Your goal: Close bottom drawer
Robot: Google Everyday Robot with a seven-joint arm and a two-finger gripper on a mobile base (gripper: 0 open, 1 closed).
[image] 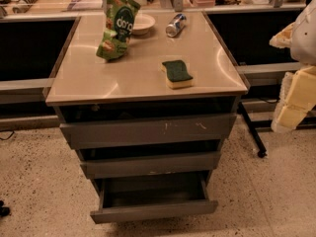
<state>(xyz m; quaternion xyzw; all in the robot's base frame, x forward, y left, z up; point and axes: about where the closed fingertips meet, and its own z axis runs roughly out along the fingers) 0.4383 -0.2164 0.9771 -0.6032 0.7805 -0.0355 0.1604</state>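
Observation:
The bottom drawer (153, 211) is the lowest of three dark grey drawers in the cabinet and has a plain front. It stands pulled out towards me, and its empty inside (155, 191) shows. My gripper (295, 100) is at the right edge of the camera view, pale yellow and white. It is higher than the countertop, well to the right of the cabinet and above the bottom drawer, touching nothing.
The middle drawer (150, 164) and the scratched top drawer (148, 131) sit further in. On the countertop (84, 78) are a green snack bag (117, 27), a white bowl (142, 22), a lying can (175, 24) and a sponge (177, 74). A black wheeled leg (252, 132) stands at the right.

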